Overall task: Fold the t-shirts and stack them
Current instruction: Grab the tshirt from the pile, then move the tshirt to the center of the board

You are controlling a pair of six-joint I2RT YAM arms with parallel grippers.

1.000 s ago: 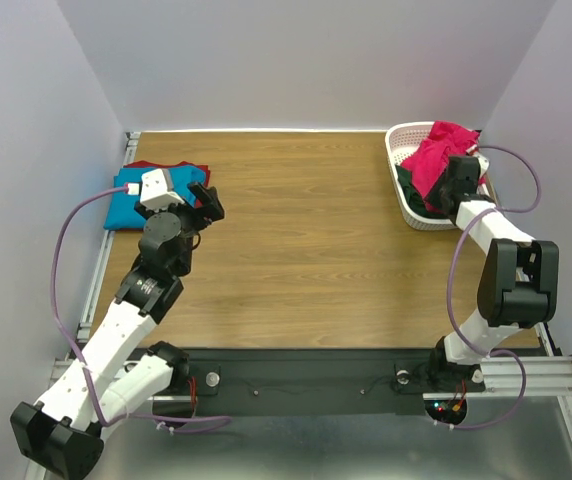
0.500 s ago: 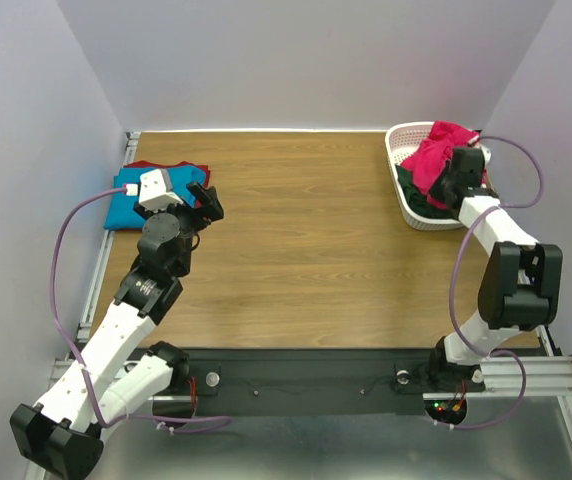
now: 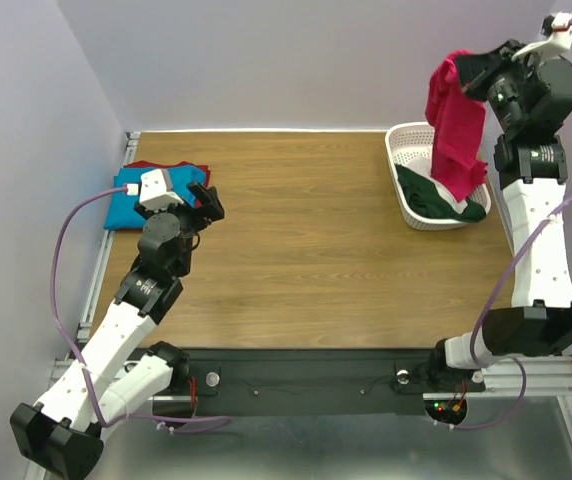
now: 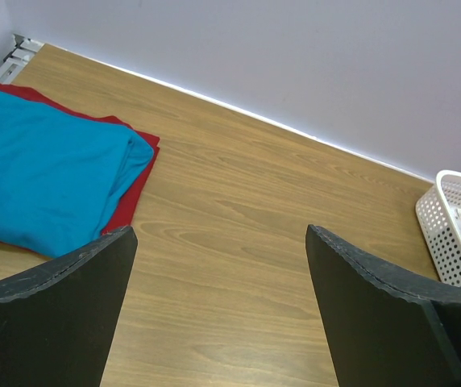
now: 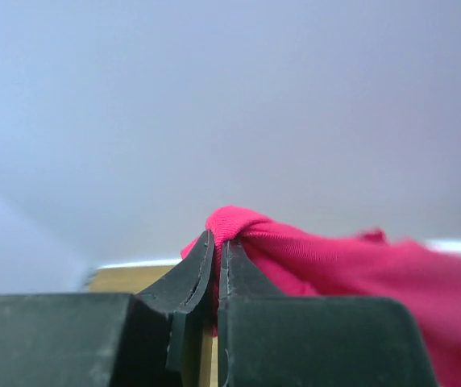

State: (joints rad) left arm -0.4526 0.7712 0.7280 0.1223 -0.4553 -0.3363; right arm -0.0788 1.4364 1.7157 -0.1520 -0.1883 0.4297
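Note:
My right gripper [image 3: 463, 66] is shut on the crimson-pink t-shirt [image 3: 456, 130] and holds it high above the white basket [image 3: 404, 150]; the shirt hangs down with its lower end at the basket. In the right wrist view the jaws [image 5: 219, 246] pinch a fold of the pink cloth [image 5: 335, 262]. A folded turquoise-blue t-shirt [image 3: 131, 200] lies on a dark red one [image 3: 156, 165] at the table's far left, also in the left wrist view [image 4: 37, 173]. My left gripper [image 3: 208, 205] is open and empty beside that stack.
A dark green garment [image 3: 436, 200] lies in the basket [image 4: 456, 226] at the far right. The wooden table [image 3: 296, 240] has walls at the back and both sides. A purple cable [image 3: 61, 270] loops by the left arm.
My right arm has risen sharply, lifting the crimson-pink t-shirt out of the basket until it hangs above it. The left arm has stayed in place.

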